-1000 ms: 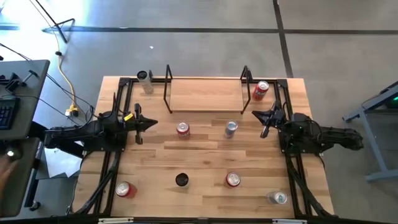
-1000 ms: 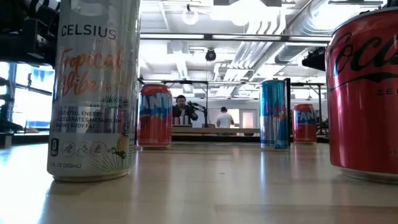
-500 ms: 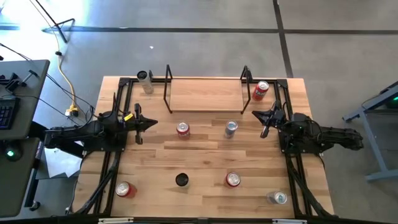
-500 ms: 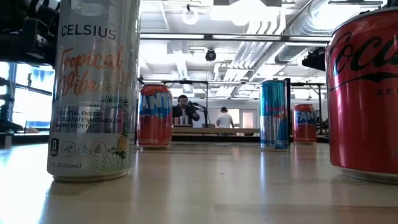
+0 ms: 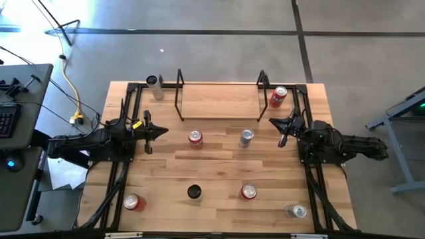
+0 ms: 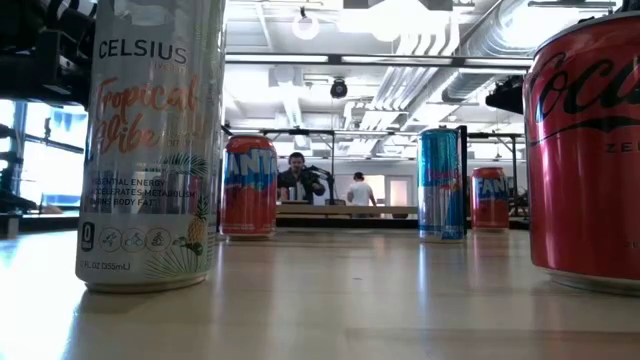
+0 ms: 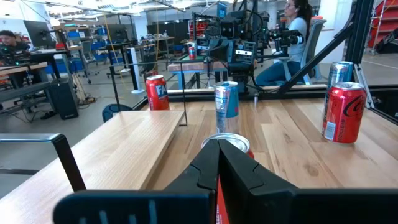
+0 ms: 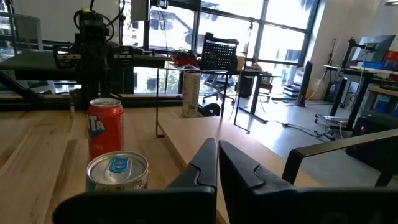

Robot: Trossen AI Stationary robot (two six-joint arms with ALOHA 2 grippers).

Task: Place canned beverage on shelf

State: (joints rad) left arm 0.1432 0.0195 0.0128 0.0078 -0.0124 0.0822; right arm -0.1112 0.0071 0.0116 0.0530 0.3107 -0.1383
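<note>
Wooden counter (image 5: 219,172) set with loose cans, both arms waiting and nothing on the shelf (image 5: 219,101) so far.

Both claws are clenched on nothing: the left claw (image 5: 161,132) sits at the counter's left side, the right claw (image 5: 274,122) at its right, each pointing inward toward the middle, which looks like a ready pose before any pick. The shelf stands bare at the far edge between them. Cans are scattered across the counter, probably laid out as choices: an orange-red can (image 5: 194,137) lies just ahead of the left claw, a blue-and-silver can (image 5: 246,137) near the right claw and slightly nearer the front, a red can (image 5: 277,96) just beside the shelf's right end, a tall pale can (image 5: 155,84) off its left end, others well apart toward the front.
</note>
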